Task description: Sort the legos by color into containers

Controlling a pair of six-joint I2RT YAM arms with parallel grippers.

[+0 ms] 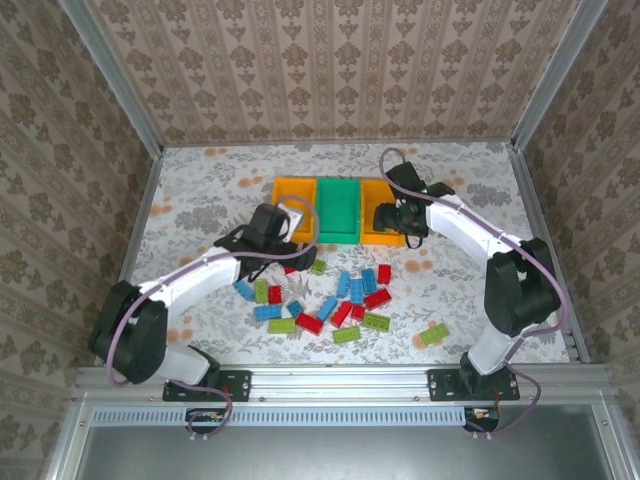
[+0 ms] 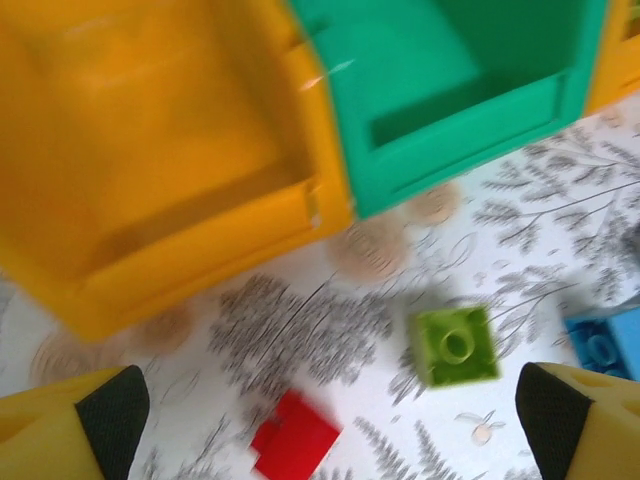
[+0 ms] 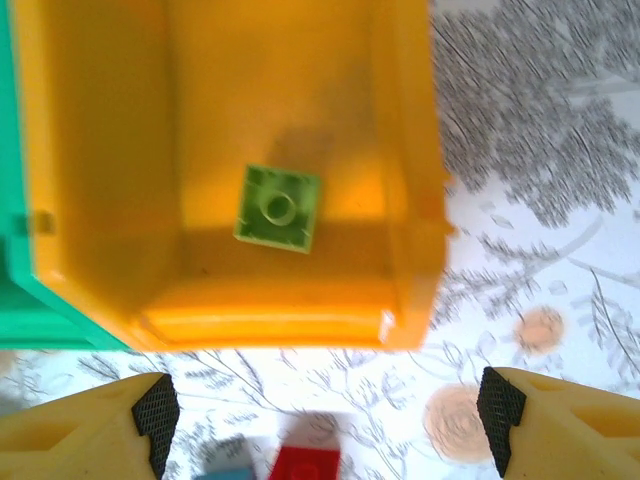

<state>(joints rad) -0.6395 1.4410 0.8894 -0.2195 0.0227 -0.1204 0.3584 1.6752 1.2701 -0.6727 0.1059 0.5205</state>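
Three containers [image 1: 340, 225] joined in a row at the far middle of the tabletop [image 1: 200, 200]: left orange-yellow bin [image 1: 298, 192], green bin [image 1: 340, 200], right orange-yellow bin [image 1: 370, 195], bare surface open on both sides and behind. Left end effector [image 2: 330, 410] spread wide, holding nothing, above a red brick [image 2: 295, 440] and a light green brick [image 2: 457, 345] near the left bin's front edge. Roughly twenty red, blue and light green studded legos [image 1: 330, 300] loose before the bins, one green stray [image 1: 433, 335] apart at right; right end effector [image 3: 325, 420] parted wide and empty at the right bin's near rim, one light green lego [image 3: 279, 208] flat on its floor.

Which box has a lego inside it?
The right orange-yellow bin: a light green brick lies inside. The green bin and left orange-yellow bin look empty.
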